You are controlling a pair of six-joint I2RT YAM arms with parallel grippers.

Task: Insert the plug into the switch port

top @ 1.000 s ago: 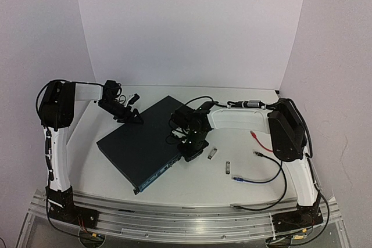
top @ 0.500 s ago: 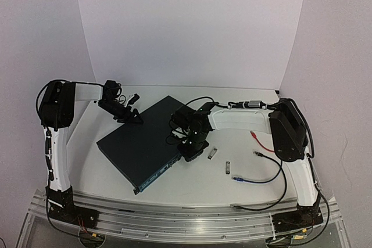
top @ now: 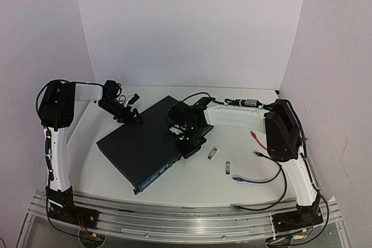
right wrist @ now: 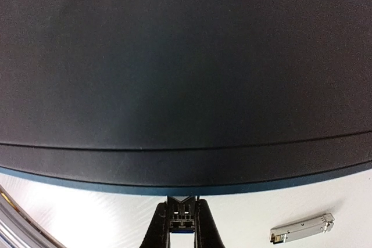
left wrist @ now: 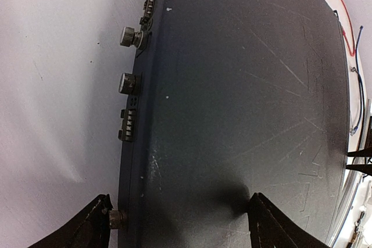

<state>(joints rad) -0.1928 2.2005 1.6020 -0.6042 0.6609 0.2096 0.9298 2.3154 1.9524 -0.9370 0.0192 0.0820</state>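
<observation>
The switch [top: 139, 143] is a flat dark navy box lying aslant in the middle of the table. My right gripper [top: 189, 146] is right of the middle of its near long face. In the right wrist view it [right wrist: 182, 210] is shut on a small metal plug [right wrist: 185, 220], whose tip meets the switch's [right wrist: 186, 74] blue lower edge; the sockets are hidden. My left gripper [top: 132, 117] is about the middle of the switch's far long side. In the left wrist view it [left wrist: 180, 227] is open wide, one finger [left wrist: 87, 227] by a thumbscrew on the side face, the other over the switch's top [left wrist: 244, 85].
Two loose silver modules [top: 213, 153] [top: 227, 168] lie right of the switch; one shows in the right wrist view [right wrist: 302, 227]. A blue-tipped cable [top: 238, 178], a black cable [top: 258, 154] and a red cable [top: 258, 140] lie at the right. White walls stand behind and at both sides.
My right gripper, with the plug, has shifted a little left and away, closer against the switch. The left arm and the switch have not moved.
</observation>
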